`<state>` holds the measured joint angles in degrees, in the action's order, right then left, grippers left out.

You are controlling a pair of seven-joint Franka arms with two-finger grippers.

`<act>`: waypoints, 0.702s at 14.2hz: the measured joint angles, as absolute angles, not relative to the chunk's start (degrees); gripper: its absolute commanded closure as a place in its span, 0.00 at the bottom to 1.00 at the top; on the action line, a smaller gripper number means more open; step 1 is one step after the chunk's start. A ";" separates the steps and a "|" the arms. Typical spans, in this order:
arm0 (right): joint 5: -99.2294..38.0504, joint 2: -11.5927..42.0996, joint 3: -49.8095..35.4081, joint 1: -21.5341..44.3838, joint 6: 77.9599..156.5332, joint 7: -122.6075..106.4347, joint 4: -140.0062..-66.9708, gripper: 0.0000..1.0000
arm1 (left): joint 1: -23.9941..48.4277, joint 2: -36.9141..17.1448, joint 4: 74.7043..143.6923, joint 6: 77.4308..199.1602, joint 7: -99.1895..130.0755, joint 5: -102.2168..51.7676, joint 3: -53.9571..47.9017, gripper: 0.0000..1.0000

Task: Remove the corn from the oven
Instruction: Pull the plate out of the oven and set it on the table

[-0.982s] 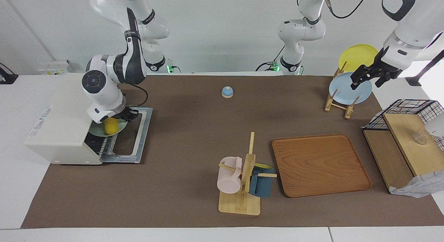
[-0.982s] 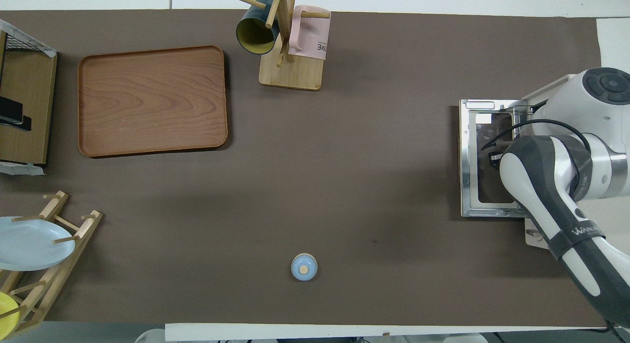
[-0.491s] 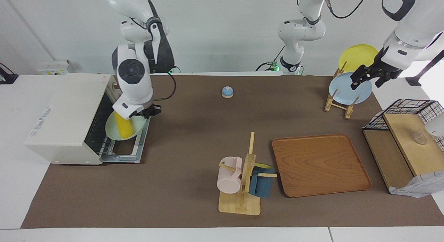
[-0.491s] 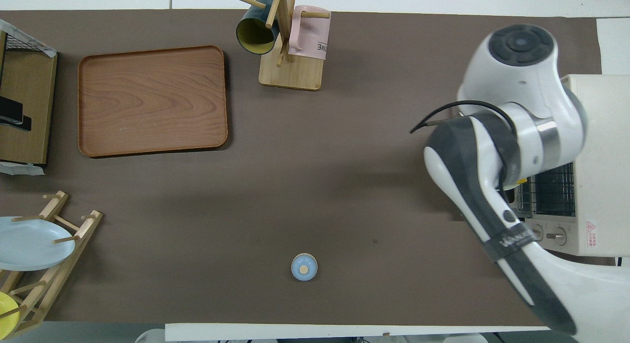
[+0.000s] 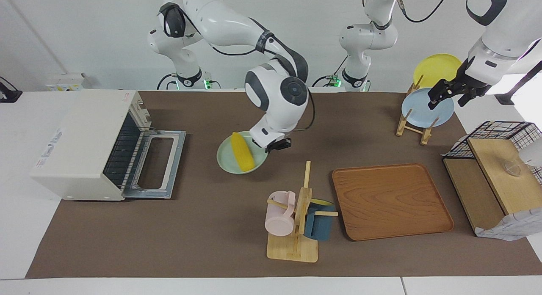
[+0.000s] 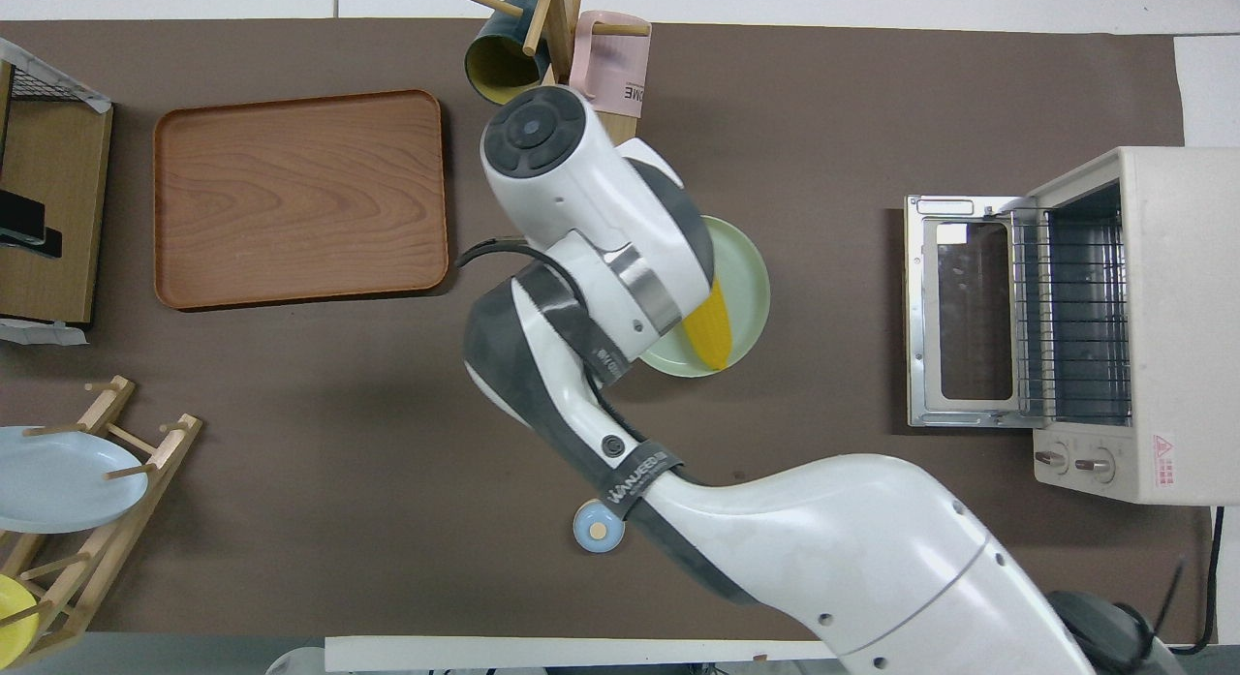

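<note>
The right gripper (image 5: 271,146) holds a pale green plate (image 5: 228,161) by its rim, fingers clamped on the edge that faces the left arm's end of the counter, and the corn (image 5: 241,157) lies on that plate. Carrying the plate rather than pinching the cob looks like the reason the smooth cob stays put: it rests in the shallow dish while the arm swings. The plate hangs over the bare brown mat (image 5: 203,227) about the middle of the counter, just nearer the robots than the mug rack (image 5: 296,219), with the wooden tray (image 5: 391,200) toward the left arm's end.

The oven (image 5: 80,142) stands at the right arm's end of the counter, its door (image 5: 159,164) lying open and flat and its wire rack bare, so the corn is already out.

The left gripper (image 5: 449,93) waits by the blue plate (image 5: 425,108) in the dish rack; its fingers are apart.

Half a second earlier the plate and cob were still at the oven's mouth over the open door; now they have travelled clear of it toward the counter's middle.
</note>
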<state>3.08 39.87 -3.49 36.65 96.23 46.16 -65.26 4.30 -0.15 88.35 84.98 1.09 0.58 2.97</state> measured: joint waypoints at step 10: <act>1.31 43.73 -3.94 38.40 106.77 53.38 -60.64 0.00 | 3.63 0.67 90.53 85.65 2.27 0.56 3.18 0.00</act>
